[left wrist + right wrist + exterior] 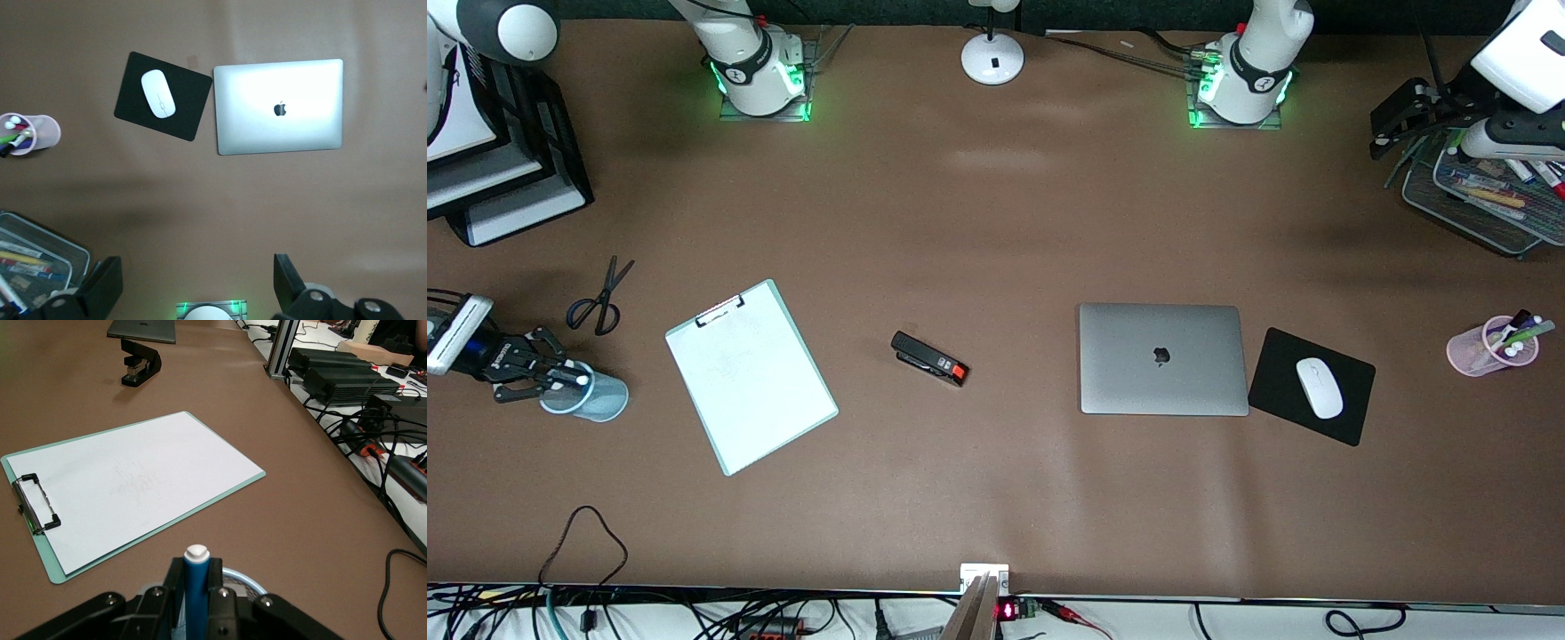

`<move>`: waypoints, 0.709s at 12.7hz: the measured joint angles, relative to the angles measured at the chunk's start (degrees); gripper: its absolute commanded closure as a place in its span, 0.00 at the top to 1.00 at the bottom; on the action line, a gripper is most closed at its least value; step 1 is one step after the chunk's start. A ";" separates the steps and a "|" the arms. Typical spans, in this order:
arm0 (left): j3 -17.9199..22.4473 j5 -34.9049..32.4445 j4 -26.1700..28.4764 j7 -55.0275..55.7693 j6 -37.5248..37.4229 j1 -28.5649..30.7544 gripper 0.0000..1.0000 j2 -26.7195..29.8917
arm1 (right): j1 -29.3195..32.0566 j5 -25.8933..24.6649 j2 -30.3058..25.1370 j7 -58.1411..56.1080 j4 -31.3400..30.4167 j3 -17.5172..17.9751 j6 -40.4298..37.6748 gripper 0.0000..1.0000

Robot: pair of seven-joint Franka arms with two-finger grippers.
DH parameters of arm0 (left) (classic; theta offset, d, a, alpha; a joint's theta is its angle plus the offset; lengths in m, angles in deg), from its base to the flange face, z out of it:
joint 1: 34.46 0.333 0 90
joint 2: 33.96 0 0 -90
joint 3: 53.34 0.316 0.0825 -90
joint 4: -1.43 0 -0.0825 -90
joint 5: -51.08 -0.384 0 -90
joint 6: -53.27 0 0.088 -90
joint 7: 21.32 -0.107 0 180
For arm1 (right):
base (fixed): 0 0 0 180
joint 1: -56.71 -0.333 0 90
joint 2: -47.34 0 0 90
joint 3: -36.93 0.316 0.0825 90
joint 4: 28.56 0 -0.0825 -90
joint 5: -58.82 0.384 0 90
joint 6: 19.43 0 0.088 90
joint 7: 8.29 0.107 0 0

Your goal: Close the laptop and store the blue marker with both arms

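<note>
At the right arm's end of the table, right gripper (560, 378) sits over the rim of a pale blue cup (591, 397), fingers (175, 587) around the blue marker (195, 593), white cap end up, barrel dropping into the cup; grip is opening to let it go, though the contact is partly hidden. Just past that gripper toward the table's middle lies a clipboard (751, 378) with white paper, clip end toward the robot bases; scissors (600, 298) lie near the gripper on the base side. Further on, a black stapler (929, 358). Further still, laptop (1162, 359) lies flat, lid shut, logo up. Beside it, black mouse pad (1285, 373) with white mouse (1319, 388). Left gripper (1392, 120) hangs over the table beside a mesh tray of pens (1485, 200), fingers spread, nothing held. Pink pen cup (1489, 348) stands near.
</note>
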 measured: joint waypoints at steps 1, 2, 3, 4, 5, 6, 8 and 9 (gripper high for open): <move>0.50 0.26 0.65 -0.23 0.12 -0.01 1.00 0.25 | 0.13 0.00 -0.04 1.74 0.31 0.00 -0.03 1.00; 0.68 0.31 1.18 -0.30 0.43 -0.02 1.00 0.34 | 0.21 0.00 -0.18 3.86 0.77 0.00 -0.09 1.00; 0.71 0.31 1.93 -0.31 1.22 -0.06 1.00 0.49 | 0.25 -0.01 -0.40 5.49 1.24 0.00 -0.19 1.00; 0.72 0.31 2.81 -0.32 1.95 -0.10 1.00 0.70 | 0.25 -0.23 -0.83 7.15 1.67 0.00 -0.77 1.00; 0.74 0.31 3.59 -0.32 2.49 -0.12 1.00 0.93 | 0.22 -0.81 -1.61 9.38 1.83 0.00 -2.08 1.00; 0.73 0.31 4.05 -0.32 2.82 -0.18 1.00 1.07 | 0.17 -1.71 -2.57 11.94 1.89 0.06 -3.27 1.00; 0.74 0.29 4.53 -0.32 3.30 -0.22 1.00 1.48 | 0.03 -3.78 -5.12 16.09 2.16 0.23 -4.29 1.00; 0.75 0.29 4.60 -0.32 3.38 -0.21 1.00 1.60 | -0.06 -4.92 -6.66 18.21 2.28 0.34 -5.19 1.00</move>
